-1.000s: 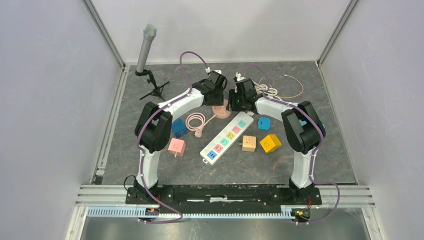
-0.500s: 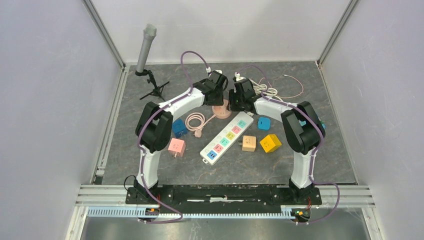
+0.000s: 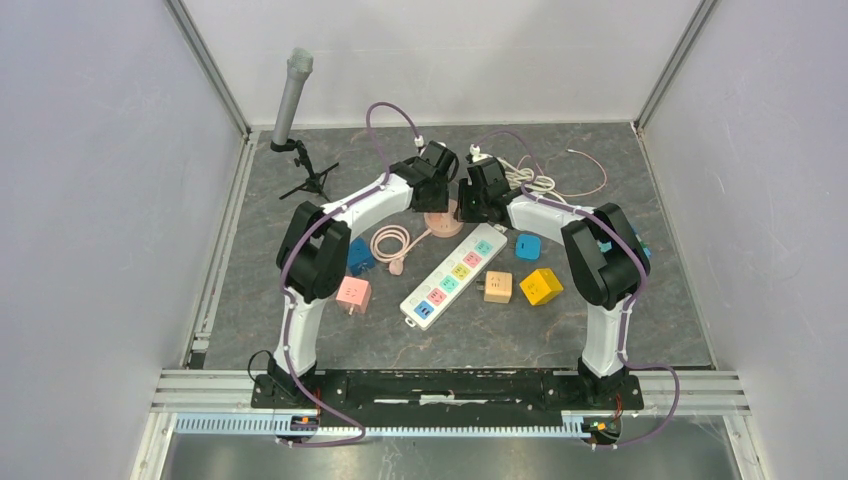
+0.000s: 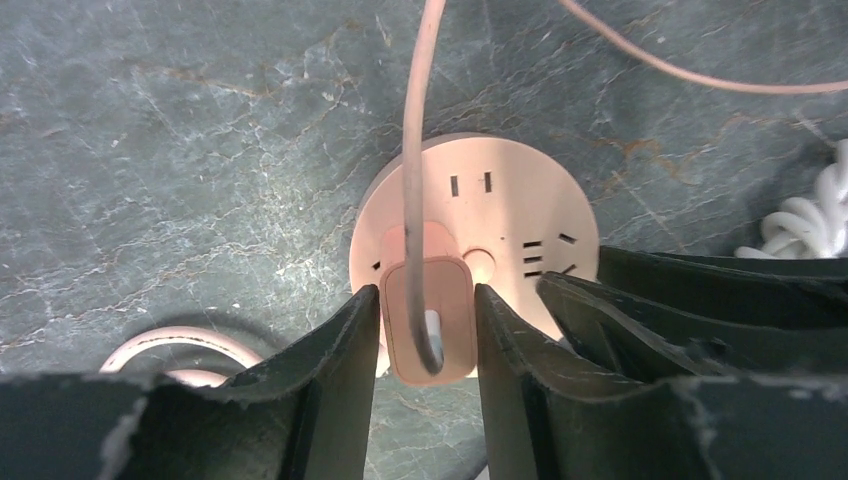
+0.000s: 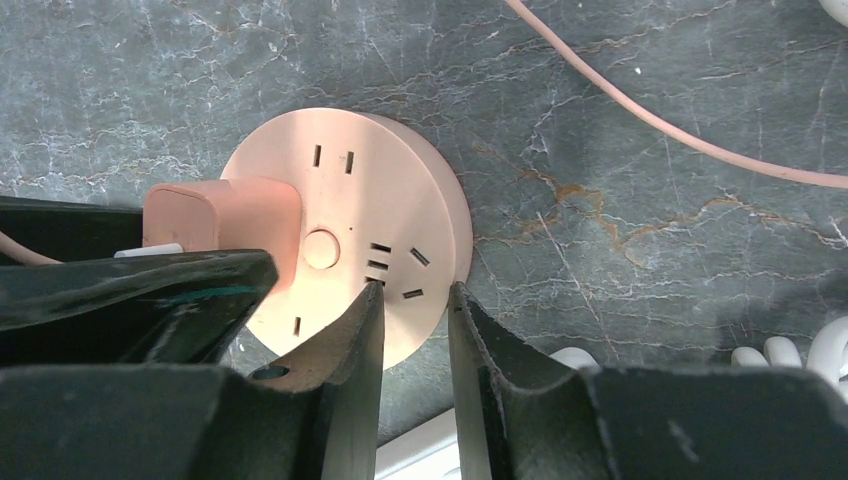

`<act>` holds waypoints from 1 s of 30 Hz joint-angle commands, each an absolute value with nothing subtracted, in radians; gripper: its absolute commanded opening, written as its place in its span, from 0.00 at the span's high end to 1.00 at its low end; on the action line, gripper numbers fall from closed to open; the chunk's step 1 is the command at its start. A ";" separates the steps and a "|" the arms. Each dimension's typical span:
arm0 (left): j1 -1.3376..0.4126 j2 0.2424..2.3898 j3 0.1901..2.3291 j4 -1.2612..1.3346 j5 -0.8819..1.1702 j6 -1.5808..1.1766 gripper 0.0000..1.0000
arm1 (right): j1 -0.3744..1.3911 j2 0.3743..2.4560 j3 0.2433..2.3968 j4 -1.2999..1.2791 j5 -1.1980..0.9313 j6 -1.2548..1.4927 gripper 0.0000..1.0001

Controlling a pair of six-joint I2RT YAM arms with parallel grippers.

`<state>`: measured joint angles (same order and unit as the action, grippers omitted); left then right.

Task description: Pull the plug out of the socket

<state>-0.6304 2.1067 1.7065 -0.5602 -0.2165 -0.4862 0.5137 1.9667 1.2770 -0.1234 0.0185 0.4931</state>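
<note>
Grey stone desk [image 3: 520, 335]: both arms reach forward, wrists tipped down. The left tool [image 4: 425, 295] pinches the pink plug [image 4: 440, 345]. The right tool [image 5: 416, 300], narrowly parted and empty, hangs over the socket [image 5: 380, 170].

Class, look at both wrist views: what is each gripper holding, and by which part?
The left gripper clasps the pink plug by its two side faces. The right gripper sits over the rim of the round socket; whether it grips cannot be told.

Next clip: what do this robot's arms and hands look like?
The left arm and right arm have white tubular links, bulky black joint housings and purple cables looping alongside. The left hand and right hand each carry two matte black tapered fingers with rough-cut edges.
</note>
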 commanded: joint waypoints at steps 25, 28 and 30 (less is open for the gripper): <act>-0.638 2.063 1.776 -0.649 -0.179 -0.509 0.74 | 0.542 2.054 1.240 -0.264 0.083 0.450 0.86; -0.625 2.061 1.778 -0.643 -0.113 -0.532 0.74 | 0.546 2.056 1.231 -0.260 0.082 0.442 0.86; -0.616 2.052 1.768 -0.630 -0.074 -0.543 0.75 | 0.548 2.053 1.225 -0.260 0.090 0.441 0.86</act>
<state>-0.6277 2.1475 1.7237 -0.6155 -0.1974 -0.4866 0.5304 1.9724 1.2915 -0.1265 0.0601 0.4801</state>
